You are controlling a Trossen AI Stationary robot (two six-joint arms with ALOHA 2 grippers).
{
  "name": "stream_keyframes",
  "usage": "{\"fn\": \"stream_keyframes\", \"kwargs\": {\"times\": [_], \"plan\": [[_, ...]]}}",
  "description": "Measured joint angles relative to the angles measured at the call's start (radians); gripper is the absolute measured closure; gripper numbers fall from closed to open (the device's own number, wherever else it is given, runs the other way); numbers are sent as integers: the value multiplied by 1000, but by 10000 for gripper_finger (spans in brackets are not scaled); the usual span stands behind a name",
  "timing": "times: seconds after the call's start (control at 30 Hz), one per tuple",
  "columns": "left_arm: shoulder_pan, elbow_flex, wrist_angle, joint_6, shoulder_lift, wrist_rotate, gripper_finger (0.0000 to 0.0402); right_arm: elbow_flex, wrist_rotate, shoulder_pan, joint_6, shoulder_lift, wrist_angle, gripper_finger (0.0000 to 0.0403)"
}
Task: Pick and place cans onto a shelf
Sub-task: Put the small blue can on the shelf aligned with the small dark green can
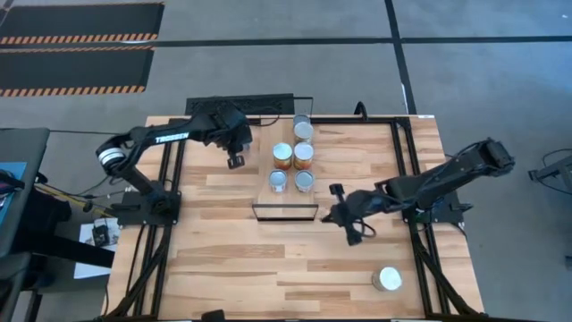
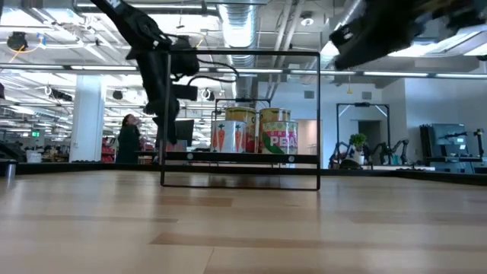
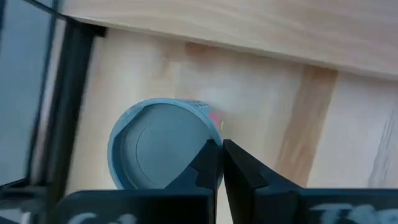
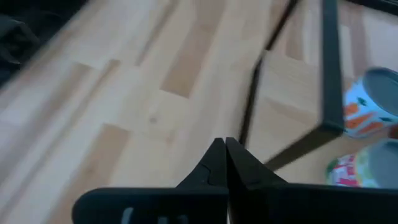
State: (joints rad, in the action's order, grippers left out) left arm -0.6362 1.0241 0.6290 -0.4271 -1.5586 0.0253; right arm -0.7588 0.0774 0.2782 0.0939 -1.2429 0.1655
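The shelf (image 1: 286, 205) lies in the middle of the table, and several cans (image 1: 293, 155) stand upright on it, orange-labelled ones in the middle. One silver can (image 1: 387, 279) stands alone on the table near the front right. My left gripper (image 1: 235, 162) is shut and hovers just left of the shelf. In its wrist view a blue-rimmed can (image 3: 155, 146) shows beyond the shut fingertips (image 3: 222, 149). My right gripper (image 1: 329, 217) is shut and held above the table by the shelf's near right corner (image 4: 329, 124), with nothing between its fingers (image 4: 225, 146).
Black frame rails (image 1: 170, 179) run along the table's left and right (image 1: 413, 179) sides by the arm bases. The shelf's tall black wire frame (image 2: 240, 53) rises above the cans. A person (image 2: 128, 141) stands far off in the room behind.
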Motion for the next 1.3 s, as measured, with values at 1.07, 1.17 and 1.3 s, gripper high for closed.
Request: {"fn": "stream_keyframes", "kwargs": {"times": [1.07,1.17,1.3], "plan": [[-28,0,-48,-127,-29,-37,302,305,210,-65,-33,617,61,400],[-24,0,-77,-168,-40,-37,301,308,210,-63,-32,631,63,400],[-24,1,-98,-180,-54,-38,305,307,211,-63,-28,629,63,400]]}}
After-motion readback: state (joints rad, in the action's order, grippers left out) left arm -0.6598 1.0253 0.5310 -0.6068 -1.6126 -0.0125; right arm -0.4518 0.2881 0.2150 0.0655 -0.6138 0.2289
